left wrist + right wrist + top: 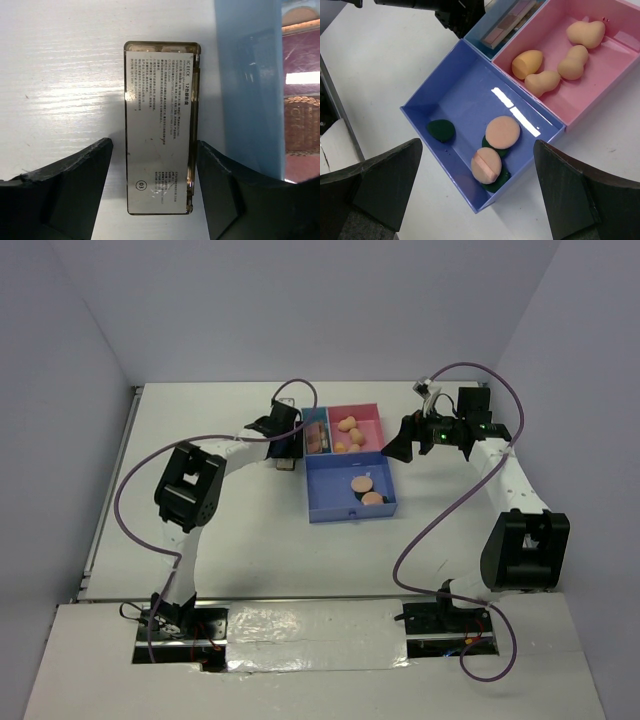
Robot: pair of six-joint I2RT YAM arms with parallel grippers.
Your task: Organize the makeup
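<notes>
We have our left gripper (154,162) spread wide astride the palette (161,100), whose long axis runs up the frame's middle.

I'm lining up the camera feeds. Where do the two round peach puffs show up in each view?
Top external: puffs right of centre, in the large blue compartment.
Left wrist: not in view.
Right wrist: puffs low centre, lying over dark green discs.
Shared landmark: the blue tray wall, seen in all three views.
</notes>
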